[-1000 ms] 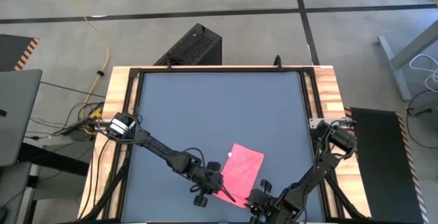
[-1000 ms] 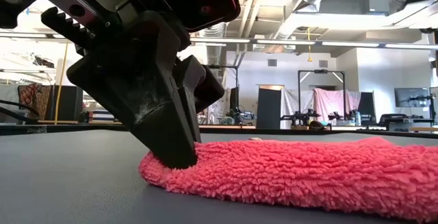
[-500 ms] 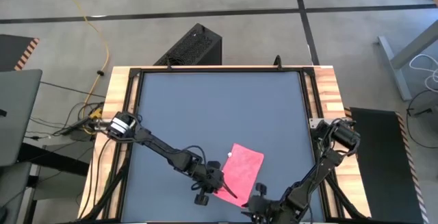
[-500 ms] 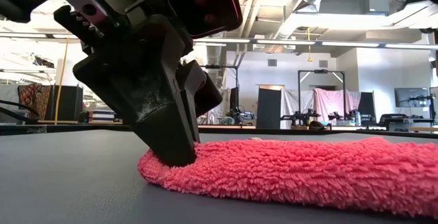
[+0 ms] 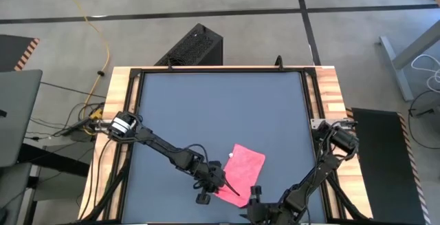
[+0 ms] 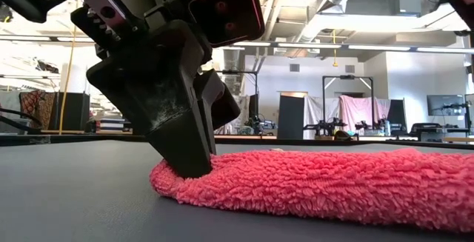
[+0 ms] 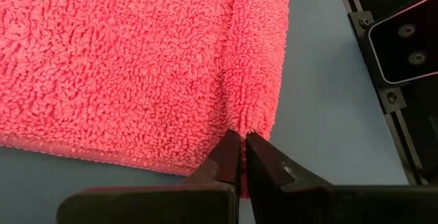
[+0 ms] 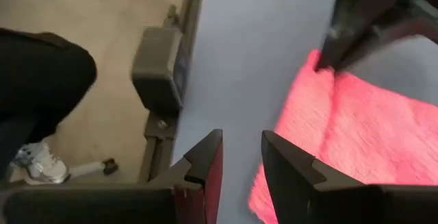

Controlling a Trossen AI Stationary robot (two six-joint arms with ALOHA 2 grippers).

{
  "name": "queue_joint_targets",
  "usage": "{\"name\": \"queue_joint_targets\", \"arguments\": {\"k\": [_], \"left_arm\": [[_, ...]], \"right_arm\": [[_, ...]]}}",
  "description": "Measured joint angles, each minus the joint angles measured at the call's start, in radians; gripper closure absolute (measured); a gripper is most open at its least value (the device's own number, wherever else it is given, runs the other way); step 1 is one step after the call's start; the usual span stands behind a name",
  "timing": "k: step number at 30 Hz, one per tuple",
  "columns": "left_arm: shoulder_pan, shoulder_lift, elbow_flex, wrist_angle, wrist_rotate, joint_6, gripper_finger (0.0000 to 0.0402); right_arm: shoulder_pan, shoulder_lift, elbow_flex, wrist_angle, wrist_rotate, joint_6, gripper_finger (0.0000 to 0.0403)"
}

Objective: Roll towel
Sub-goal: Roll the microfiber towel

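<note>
- Pink towel (image 5: 242, 172) flat on the dark tabletop (image 5: 206, 108), toward the near edge, right of centre; near edge folded over, near-left corner bunched up
- Left gripper (image 7: 241, 144) pinched tight on that towel corner; fingers pressed down to the tabletop
- Right gripper (image 8: 241, 157) low at the near edge, just beside the towel; fingers part-way apart, holding nothing

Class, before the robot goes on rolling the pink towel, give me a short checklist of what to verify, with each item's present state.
1. Left gripper shut on the towel corner: ok, fingers pinched on its edge.
2. Right gripper holding the towel: not ok, fingers apart beside its edge, gripping nothing.
3. Towel lying flat on the table: ok, one layer apart from the folded-over near edge.
4. Roll begun: ok, first turn visible.
5. Grip firm enough to roll: cannot tell.
</note>
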Motion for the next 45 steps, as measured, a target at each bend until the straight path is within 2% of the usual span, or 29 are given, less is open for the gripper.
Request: {"name": "queue_joint_targets", "arguments": {"k": [8, 18, 24, 28, 31, 34, 45], "left_arm": [[0.0, 0.0, 0.0, 0.005, 0.002, 0.009, 0.0401], [0.002, 0.0, 0.0, 0.002, 0.005, 0.019, 0.0401], [0.003, 0.0, 0.0, 0.002, 0.009, 0.022, 0.0401], [0.003, 0.0, 0.0, 0.002, 0.011, 0.022, 0.0401], [0.003, 0.0, 0.0, 0.002, 0.011, 0.021, 0.0401], [0.004, 0.0, 0.0, 0.002, 0.02, 0.021, 0.0401], [0.004, 0.0, 0.0, 0.001, 0.03, 0.021, 0.0401]], "right_arm": [[0.005, 0.003, 0.0, 0.047, -0.005, -0.085, 0.0274], [0.0, 0.082, 0.039, 0.062, -0.046, -0.215, 0.0271], [0.008, 0.082, 0.096, 0.021, -0.043, -0.289, 0.0228], [0.005, 0.082, 0.111, -0.064, -0.045, -0.277, 0.0186], [0.003, 0.082, 0.114, -0.099, -0.032, -0.258, 0.017], [0.004, 0.086, 0.114, -0.15, 0.004, -0.208, 0.017], [-0.017, 0.119, 0.103, -0.194, 0.023, -0.094, 0.0211]]}}
